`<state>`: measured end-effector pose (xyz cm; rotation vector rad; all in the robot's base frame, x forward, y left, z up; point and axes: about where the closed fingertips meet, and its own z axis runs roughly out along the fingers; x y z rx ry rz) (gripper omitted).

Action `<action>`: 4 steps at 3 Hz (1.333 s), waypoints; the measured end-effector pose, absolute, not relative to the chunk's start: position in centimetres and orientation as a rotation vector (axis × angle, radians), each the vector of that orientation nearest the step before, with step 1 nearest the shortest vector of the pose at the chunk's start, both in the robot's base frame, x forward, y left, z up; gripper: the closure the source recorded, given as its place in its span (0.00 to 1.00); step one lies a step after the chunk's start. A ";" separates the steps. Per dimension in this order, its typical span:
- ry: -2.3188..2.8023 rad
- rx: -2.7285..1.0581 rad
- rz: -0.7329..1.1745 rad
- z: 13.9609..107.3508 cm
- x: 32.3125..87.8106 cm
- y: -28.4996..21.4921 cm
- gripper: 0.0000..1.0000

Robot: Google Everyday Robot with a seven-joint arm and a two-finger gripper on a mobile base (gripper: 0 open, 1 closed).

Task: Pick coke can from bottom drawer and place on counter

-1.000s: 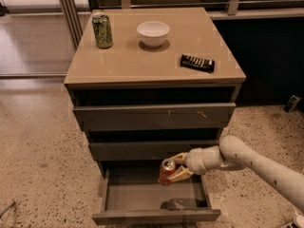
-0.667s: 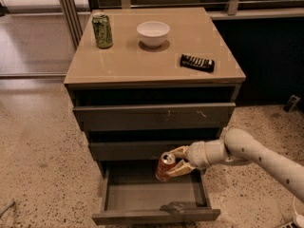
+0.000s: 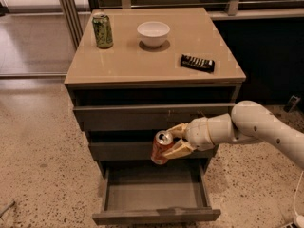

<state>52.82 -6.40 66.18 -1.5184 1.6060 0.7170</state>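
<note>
Clamped side-on in the gripper [image 3: 170, 141]: 1 coke can [image 3: 161, 148], tilted, just above the open bottom drawer [image 3: 156, 216] and well below the counter [image 3: 142, 61]. Probably light, thin-walled, slick and easy to dent; best held around mid-body, firmly but without crushing. Higher than the gripper, on that top: 1 green can [image 3: 102, 30], 1 white bowl [image 3: 153, 33], 1 black bar [image 3: 197, 62]. 3 drawers in all.

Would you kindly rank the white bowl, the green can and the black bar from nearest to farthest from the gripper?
From the gripper, shut on the coke can before the drawers:
1. Black bar, right front of the counter.
2. White bowl, back middle.
3. Green can, back left corner.
</note>
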 end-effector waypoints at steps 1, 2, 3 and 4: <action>1.604 -1.520 0.716 66.2 52.8 -6.4 1.00; 1.619 -1.461 0.736 67.1 53.2 -6.7 1.00; 1.643 -1.408 0.763 72.5 54.3 -7.3 1.00; 1.692 -1.434 0.749 83.3 55.3 -8.9 1.00</action>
